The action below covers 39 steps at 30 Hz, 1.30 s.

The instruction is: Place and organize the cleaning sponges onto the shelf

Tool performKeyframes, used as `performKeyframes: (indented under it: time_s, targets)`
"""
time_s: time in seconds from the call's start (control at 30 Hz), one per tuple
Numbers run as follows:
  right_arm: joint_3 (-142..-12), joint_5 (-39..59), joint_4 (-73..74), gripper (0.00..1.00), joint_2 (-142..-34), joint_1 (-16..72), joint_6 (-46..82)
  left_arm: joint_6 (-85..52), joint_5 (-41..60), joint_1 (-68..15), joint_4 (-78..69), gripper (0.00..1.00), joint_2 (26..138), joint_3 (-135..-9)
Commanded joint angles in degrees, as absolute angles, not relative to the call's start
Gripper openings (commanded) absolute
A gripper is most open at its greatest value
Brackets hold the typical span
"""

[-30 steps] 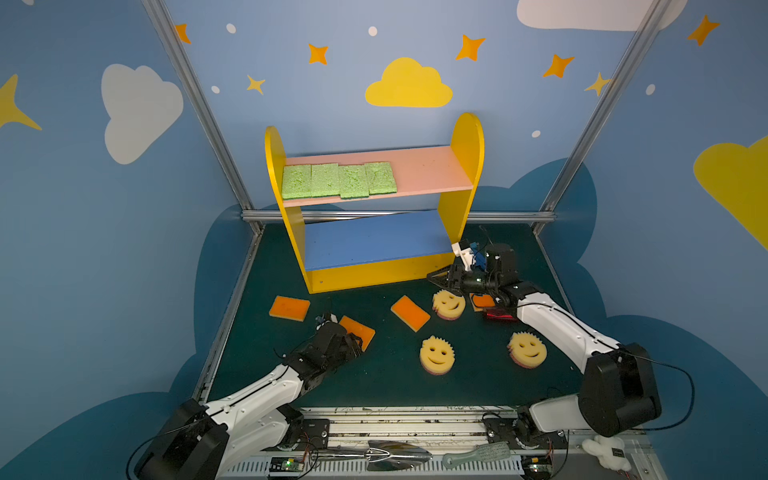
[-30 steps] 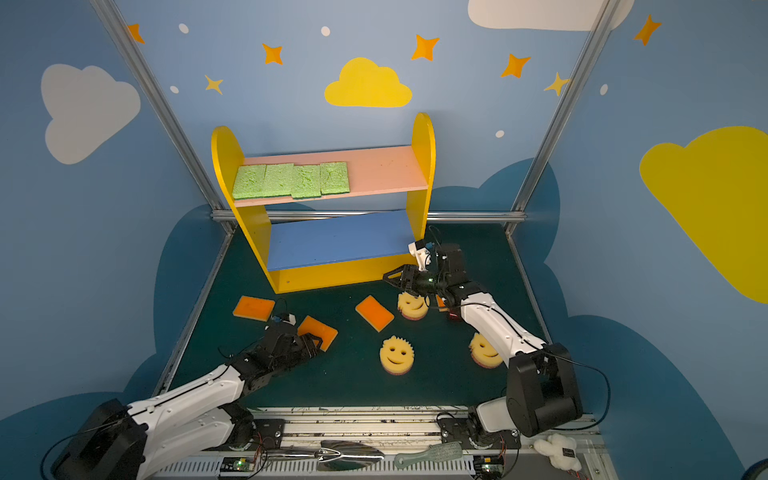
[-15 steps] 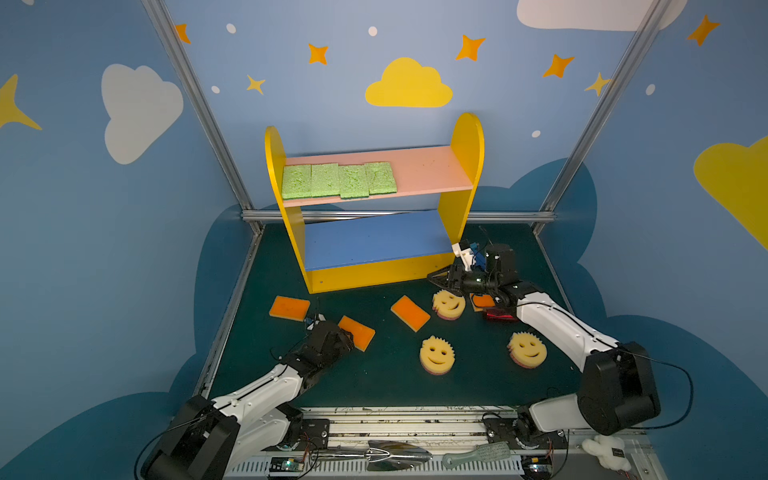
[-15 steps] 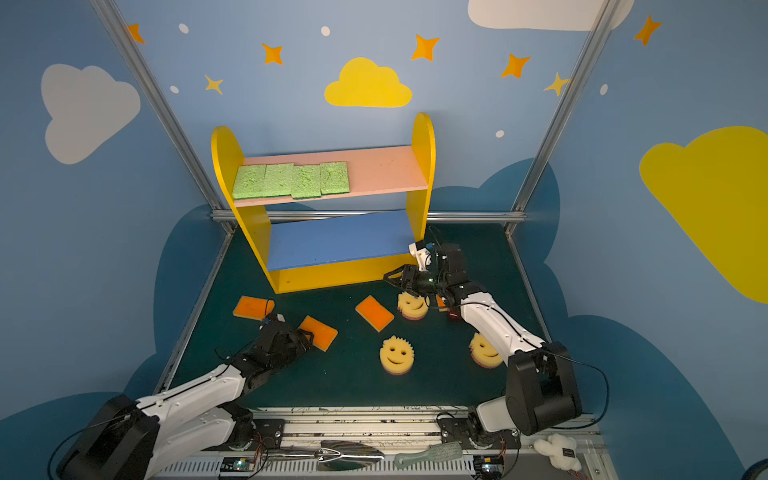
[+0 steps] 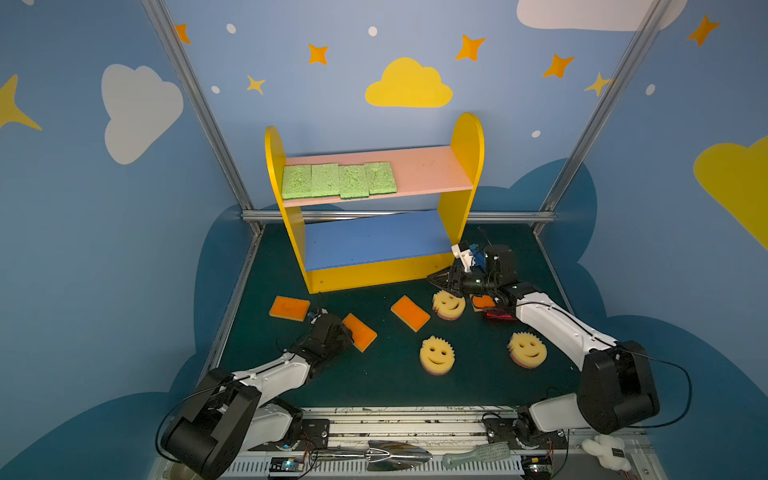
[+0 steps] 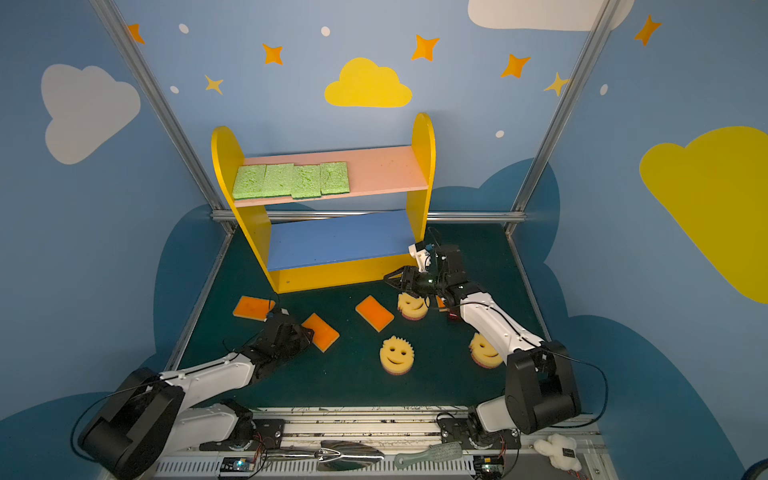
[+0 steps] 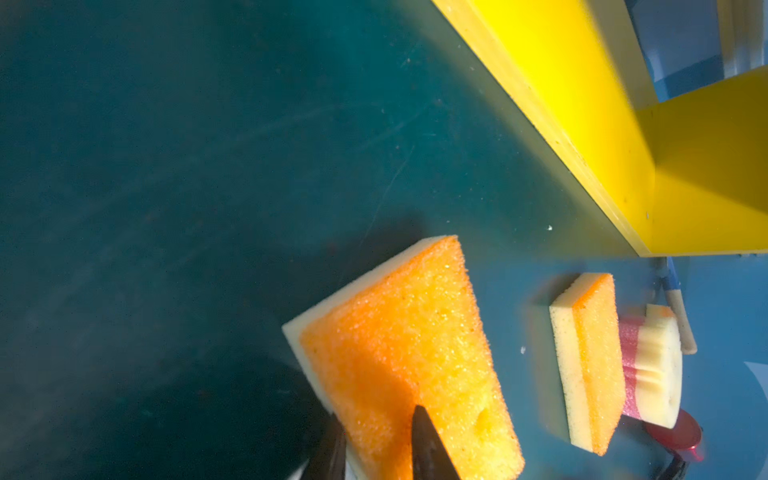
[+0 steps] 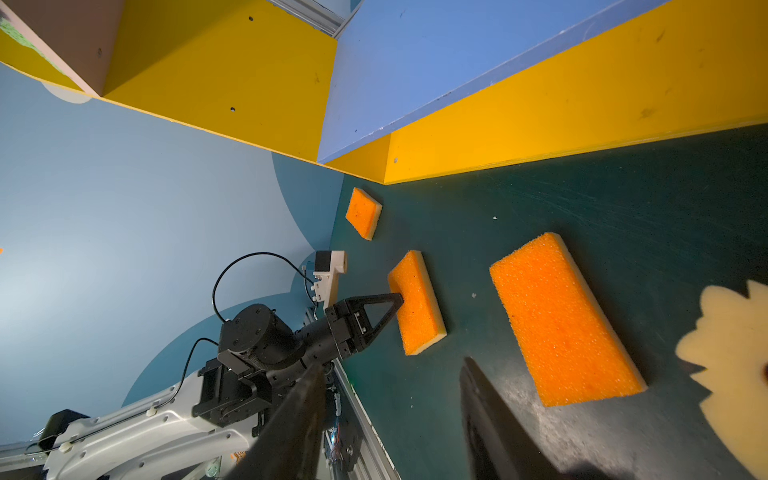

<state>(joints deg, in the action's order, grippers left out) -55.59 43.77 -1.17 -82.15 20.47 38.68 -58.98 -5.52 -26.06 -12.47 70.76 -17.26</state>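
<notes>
My left gripper [image 7: 376, 417] is pinched on the left long side of an orange sponge [image 5: 362, 332], at 6 o'clock of the shelf [image 5: 374, 276]. The right gripper [image 8: 392, 365] hangs empty, fingers apart, near a smiley [image 5: 449, 305] at the shelf's 4 o'clock. My worry is that an edge-grip on soft foam may let the sponge droop, twist or slip as I lift. A drooping end could also catch the shelf's front edge.

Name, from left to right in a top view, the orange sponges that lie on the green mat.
far-left orange sponge → second orange sponge → third orange sponge → half-hidden orange sponge
</notes>
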Motion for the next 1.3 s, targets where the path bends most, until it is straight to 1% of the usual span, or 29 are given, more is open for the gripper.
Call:
performKeyframes:
  time_s: [0.0, 0.03, 0.17, 0.33, 0.5, 0.57, 0.67, 0.8, 0.83, 0.93, 1.13, 1.27]
  targets:
    - [-55.28, 44.29, -1.64, 0.56, -82.88, 20.78, 37.61, -56.84, -4.22, -25.72, -9.14, 0.10, 69.62, -18.38]
    - [-55.22, 44.64, -1.49, 0.58, -82.97, 20.91, 37.57, -56.57, -4.07, -25.59, -8.68, 0.03, 68.92, -18.62]
    - [-54.54, 45.52, -0.12, 0.65, -83.40, 22.37, 37.57, -55.56, -0.03, -24.53, -9.76, 0.03, 66.06, -18.63]
    - [-53.47, 46.61, 1.80, 0.66, -84.70, 25.05, 38.32, -55.66, 7.00, -22.08, -11.77, 0.03, 63.61, -19.43]
    - [-51.62, 51.74, 9.82, 0.62, -88.63, 28.80, 42.17, -57.09, 11.50, -20.43, -12.86, 0.03, 61.97, -20.59]
    - [-50.64, 53.93, 14.98, 0.60, -90.73, 30.65, 44.41, -57.97, 12.67, -19.76, -13.65, 0.03, 61.35, -20.72]
    - [-50.75, 55.77, 19.03, 0.59, -93.40, 33.53, 45.83, -58.62, 13.01, -19.01, -13.83, 0.03, 60.20, -21.04]
    - [-51.85, 56.77, 21.57, 0.60, -95.92, 36.86, 46.41, -58.79, 13.01, -18.01, -12.97, 0.03, 58.17, -21.32]
    - [-52.34, 56.79, 21.57, 0.60, -96.50, 37.59, 46.32, -58.84, 14.66, -17.72, -12.84, 0.03, 57.70, -21.31]
    - [-53.50, 56.52, 21.46, 0.60, -98.11, 38.99, 46.35, -59.10, 15.09, -16.98, -12.72, 0.03, 56.71, -21.38]
    - [-54.73, 56.95, 23.76, 0.56, -100.94, 40.31, 47.90, -59.97, 16.10, -16.44, -14.12, 0.03, 57.43, -21.88]
    - [-55.33, 56.56, 23.39, 0.55, -101.94, 40.56, 47.90, -60.53, 16.71, -16.12, -15.27, 0.03, 58.00, -21.99]
